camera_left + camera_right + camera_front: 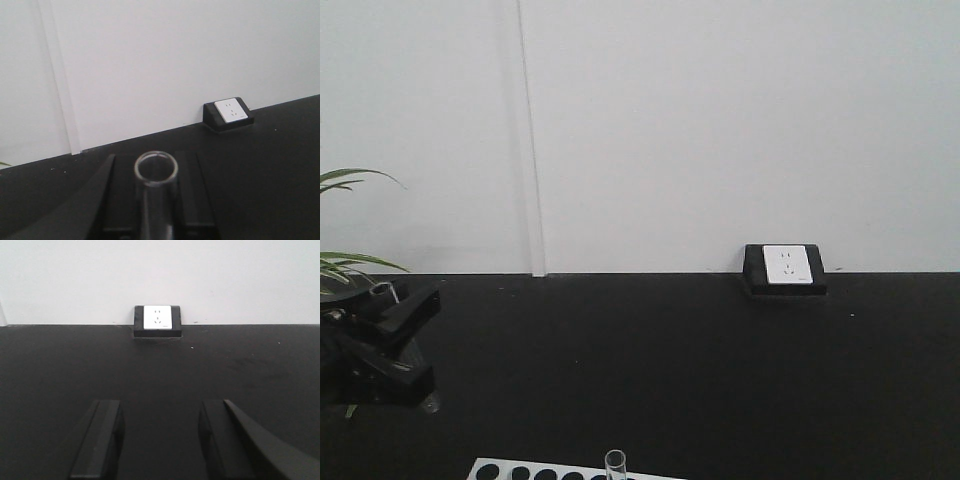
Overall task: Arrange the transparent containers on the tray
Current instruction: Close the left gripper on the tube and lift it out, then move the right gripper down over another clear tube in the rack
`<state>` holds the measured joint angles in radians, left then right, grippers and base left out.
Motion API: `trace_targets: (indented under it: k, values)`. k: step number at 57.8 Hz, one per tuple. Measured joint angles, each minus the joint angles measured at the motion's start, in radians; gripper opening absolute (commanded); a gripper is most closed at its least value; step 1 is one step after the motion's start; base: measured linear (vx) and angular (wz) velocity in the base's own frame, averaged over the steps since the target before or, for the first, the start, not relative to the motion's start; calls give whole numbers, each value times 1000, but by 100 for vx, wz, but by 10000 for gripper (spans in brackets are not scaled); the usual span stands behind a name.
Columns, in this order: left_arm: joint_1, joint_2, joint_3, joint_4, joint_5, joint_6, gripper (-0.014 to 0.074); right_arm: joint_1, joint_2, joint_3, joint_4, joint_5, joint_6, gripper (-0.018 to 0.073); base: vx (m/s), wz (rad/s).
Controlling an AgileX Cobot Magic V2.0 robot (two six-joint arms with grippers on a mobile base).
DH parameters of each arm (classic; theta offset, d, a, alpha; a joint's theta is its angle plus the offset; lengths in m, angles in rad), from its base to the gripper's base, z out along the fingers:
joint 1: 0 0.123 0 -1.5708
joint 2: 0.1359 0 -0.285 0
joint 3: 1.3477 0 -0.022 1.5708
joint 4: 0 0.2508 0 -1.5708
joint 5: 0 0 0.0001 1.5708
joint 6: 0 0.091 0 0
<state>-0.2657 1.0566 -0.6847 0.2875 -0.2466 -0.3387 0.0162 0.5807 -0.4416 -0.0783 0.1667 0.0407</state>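
A clear glass test tube (pixel 156 169) is held between the black fingers of my left gripper (pixel 156 161), its open rim facing the camera. In the front view that gripper (pixel 405 306) hangs over the left of the black table, and the tube's rim (pixel 382 290) shows at its top. A second test tube (pixel 615 462) stands in a white rack with round holes (pixel 535 471) at the bottom edge. My right gripper (pixel 160 432) is open above bare black tabletop, with nothing between its fingers.
A black box with a white socket plate (pixel 785 267) sits against the white wall at the back right. Green plant leaves (pixel 345 262) reach in at the far left. The black tabletop (pixel 670 380) spreads between rack and wall.
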Motion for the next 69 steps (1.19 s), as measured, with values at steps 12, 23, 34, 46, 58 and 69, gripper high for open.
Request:
trace_targets:
  k: [12, 23, 34, 46, 58, 69]
  values:
    - [0, -107, 0, -3, 165, 0, 128, 218, 81, 0, 0, -44, -34, 426, 0, 0]
    - [0, -161, 0, -7, 288, 0, 128, 446, 252, 0, 0, -121, -35, 426, 0, 0]
    - [0, -164, 0, -8, 308, 0, 128, 603, 439, 0, 0, -276, -35, 437, 0, 0]
    - [0, -164, 0, -10, 308, 0, 128, 710, 613, 0, -2, -472, -35, 482, 0, 0]
    - [0, -164, 0, -10, 308, 0, 128, 751, 778, -5, -3, -611, -30, 517, 0, 0]
    - [0, -164, 0, -10, 308, 0, 128, 751, 878, -5, 18, -724, 18, 517, 0, 0]
